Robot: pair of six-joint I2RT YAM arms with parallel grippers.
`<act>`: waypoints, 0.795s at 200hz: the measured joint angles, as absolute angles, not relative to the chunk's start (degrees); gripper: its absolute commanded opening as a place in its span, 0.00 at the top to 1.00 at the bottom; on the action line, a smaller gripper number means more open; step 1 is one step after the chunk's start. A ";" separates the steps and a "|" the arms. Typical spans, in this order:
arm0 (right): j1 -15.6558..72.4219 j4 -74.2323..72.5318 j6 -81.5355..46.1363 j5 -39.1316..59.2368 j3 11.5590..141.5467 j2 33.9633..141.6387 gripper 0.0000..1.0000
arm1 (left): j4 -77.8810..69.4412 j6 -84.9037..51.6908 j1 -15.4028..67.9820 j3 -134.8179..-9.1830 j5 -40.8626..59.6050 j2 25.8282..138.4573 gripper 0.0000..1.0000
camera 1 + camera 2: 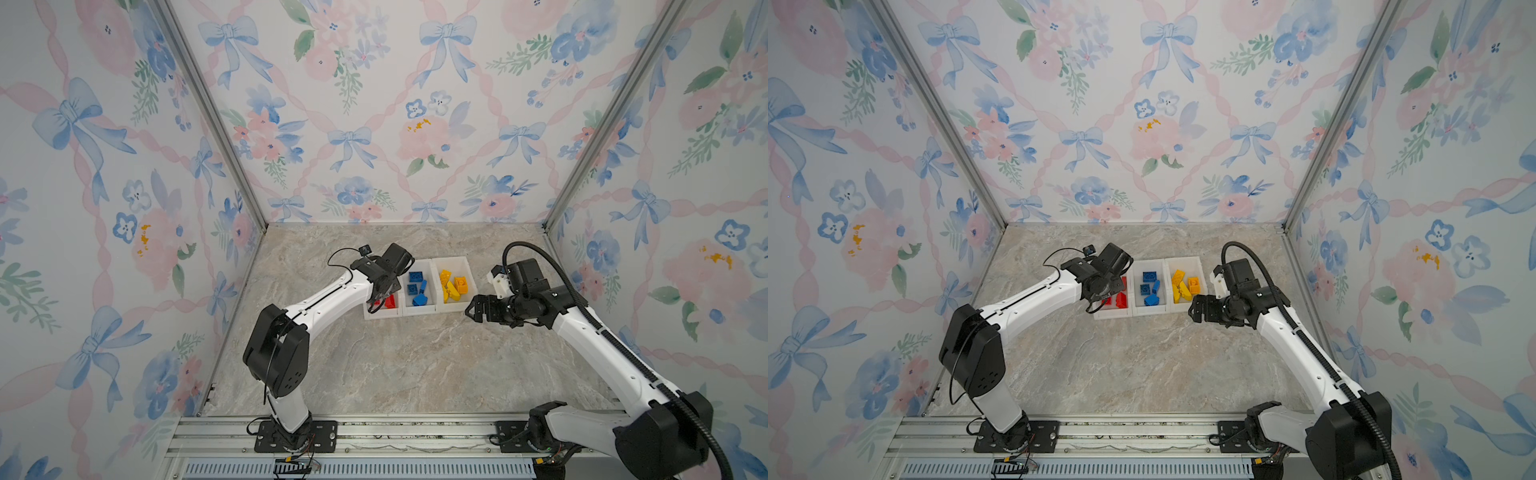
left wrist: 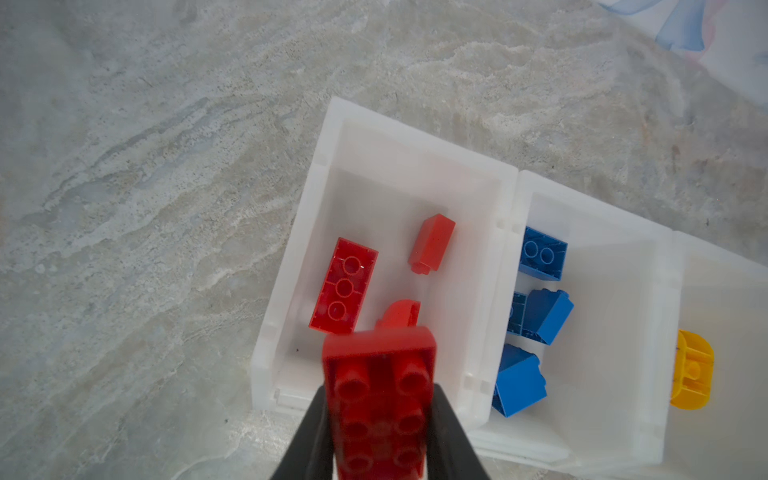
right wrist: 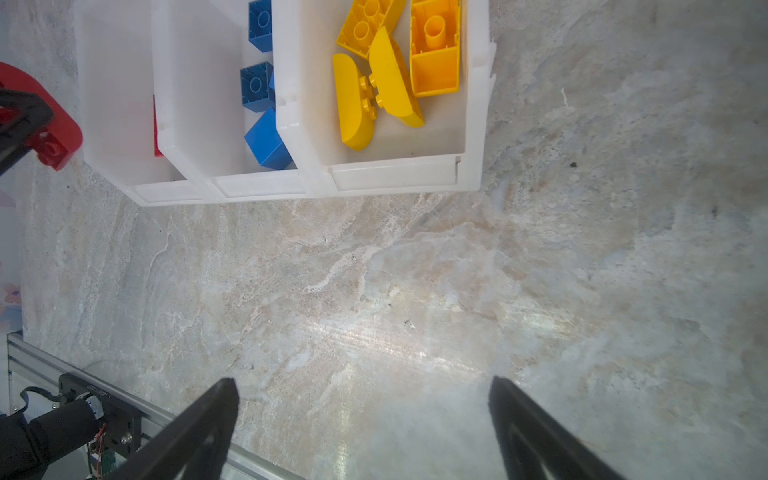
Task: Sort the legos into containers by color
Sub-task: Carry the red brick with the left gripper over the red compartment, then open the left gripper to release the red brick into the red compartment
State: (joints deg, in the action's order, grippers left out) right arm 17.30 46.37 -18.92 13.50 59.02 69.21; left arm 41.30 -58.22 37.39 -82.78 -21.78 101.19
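A red lego (image 2: 380,374), gripped by the left hand (image 1: 379,291), is held over the near end of the leftmost container (image 2: 332,137), in which three red legos (image 2: 344,286) lie, so the placing step is judged in hand and a release over that container is called for next, while the right hand (image 1: 473,311) is seen spread and empty above the desk (image 1: 415,365).
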 measured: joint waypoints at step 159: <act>17.32 46.98 -21.28 10.66 59.02 66.74 0.03 | 39.46 -44.97 34.54 -87.90 -19.49 111.20 0.29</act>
State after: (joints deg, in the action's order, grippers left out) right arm 17.32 46.98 -21.28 10.66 59.02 66.74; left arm 39.46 -44.97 34.54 -87.90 -19.49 111.20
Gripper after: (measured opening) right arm 0.972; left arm 0.694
